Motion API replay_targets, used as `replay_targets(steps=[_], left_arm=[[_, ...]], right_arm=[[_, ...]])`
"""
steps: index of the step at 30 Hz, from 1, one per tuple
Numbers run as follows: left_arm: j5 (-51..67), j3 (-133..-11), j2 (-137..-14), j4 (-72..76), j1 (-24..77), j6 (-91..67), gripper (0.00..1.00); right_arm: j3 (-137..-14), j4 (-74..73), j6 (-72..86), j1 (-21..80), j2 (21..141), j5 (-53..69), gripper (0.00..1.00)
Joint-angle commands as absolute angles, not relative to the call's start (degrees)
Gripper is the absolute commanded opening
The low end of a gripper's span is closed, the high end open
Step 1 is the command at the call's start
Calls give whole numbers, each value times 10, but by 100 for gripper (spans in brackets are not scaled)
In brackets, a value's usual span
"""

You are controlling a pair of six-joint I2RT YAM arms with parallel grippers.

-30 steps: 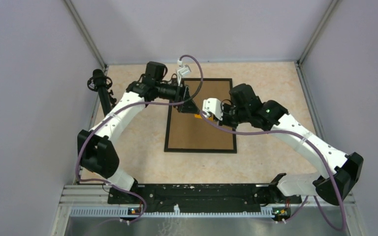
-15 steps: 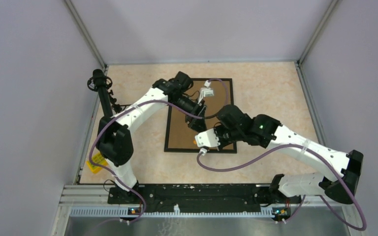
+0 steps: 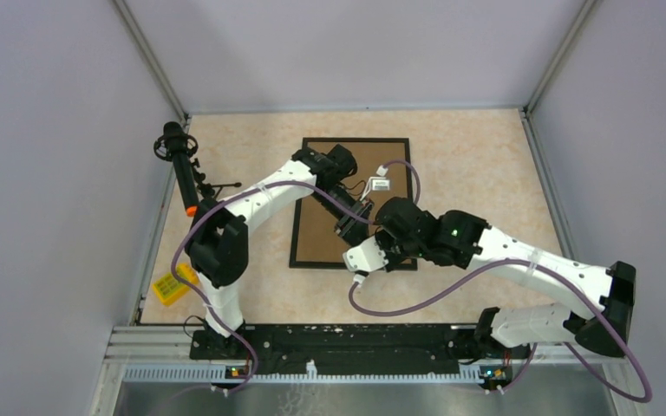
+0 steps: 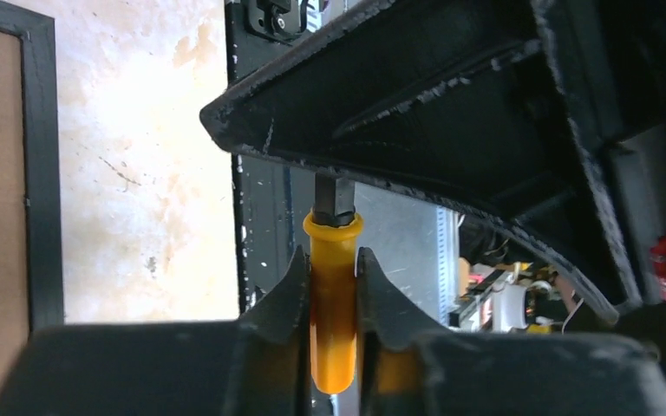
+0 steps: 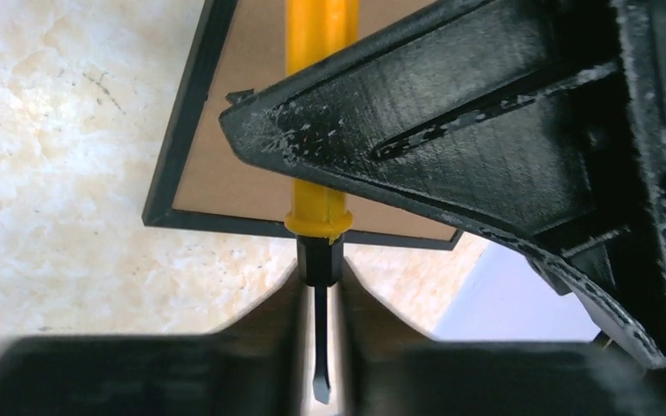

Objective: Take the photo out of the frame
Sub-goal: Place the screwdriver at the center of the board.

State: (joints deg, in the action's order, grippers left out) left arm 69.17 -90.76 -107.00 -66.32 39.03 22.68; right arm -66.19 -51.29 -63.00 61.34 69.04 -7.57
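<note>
The frame (image 3: 316,236) lies back up on the table, brown board inside a thin black border; its edge also shows in the left wrist view (image 4: 42,173) and the right wrist view (image 5: 225,178). The photo is hidden. A small screwdriver hangs over the frame's near part, held at both ends. My left gripper (image 4: 333,258) is shut on its yellow handle (image 4: 333,303). My right gripper (image 5: 319,276) is shut on its black collar (image 5: 319,258), with the flat blade (image 5: 321,347) between the fingers. Both grippers meet there, left gripper (image 3: 353,225) and right gripper (image 3: 373,243).
A black stand (image 3: 179,154) with an orange tip rises at the left edge of the table. A yellow block (image 3: 166,287) lies at the near left. Walls close the table on three sides, and the black base rail (image 3: 338,336) runs along the near edge.
My left arm swung from the frame's far left corner down over its middle and closed on the yellow handle. My right arm drew toward the frame's near edge with the screwdriver.
</note>
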Motion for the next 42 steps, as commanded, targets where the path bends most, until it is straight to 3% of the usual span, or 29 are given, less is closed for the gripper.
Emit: replay_targets(steps=[1, 2, 5, 8, 10, 16, 23, 29, 36, 42], left_arm=[[709, -936, -1073, -684, 377, 243, 6], [701, -936, -1072, -676, 368, 232, 2], [667, -909, -1047, -603, 317, 166, 0], [595, -886, -1012, -533, 261, 133, 0], [459, -869, -989, -511, 247, 143, 0], [65, -731, -918, -398, 221, 175, 0], [-201, -585, -902, -226, 140, 250, 0], [-255, -552, -945, -133, 87, 303, 1], [-264, -553, -992, -104, 55, 324, 15], [-251, -553, -1014, -120, 50, 321, 34]], right_arm=[[-656, -487, -631, 626, 672, -105, 26], [-652, -483, -625, 627, 670, -109, 42], [-640, -473, -608, 627, 659, -115, 72], [-625, -465, -597, 627, 641, -120, 87], [-617, -462, -586, 622, 629, -119, 91], [-612, -460, -560, 584, 607, -99, 94], [-599, -448, -549, 552, 589, -82, 95], [-600, -445, -537, 542, 583, -75, 96], [-600, -447, -531, 535, 581, -73, 97], [-603, -441, -528, 534, 584, -77, 97]])
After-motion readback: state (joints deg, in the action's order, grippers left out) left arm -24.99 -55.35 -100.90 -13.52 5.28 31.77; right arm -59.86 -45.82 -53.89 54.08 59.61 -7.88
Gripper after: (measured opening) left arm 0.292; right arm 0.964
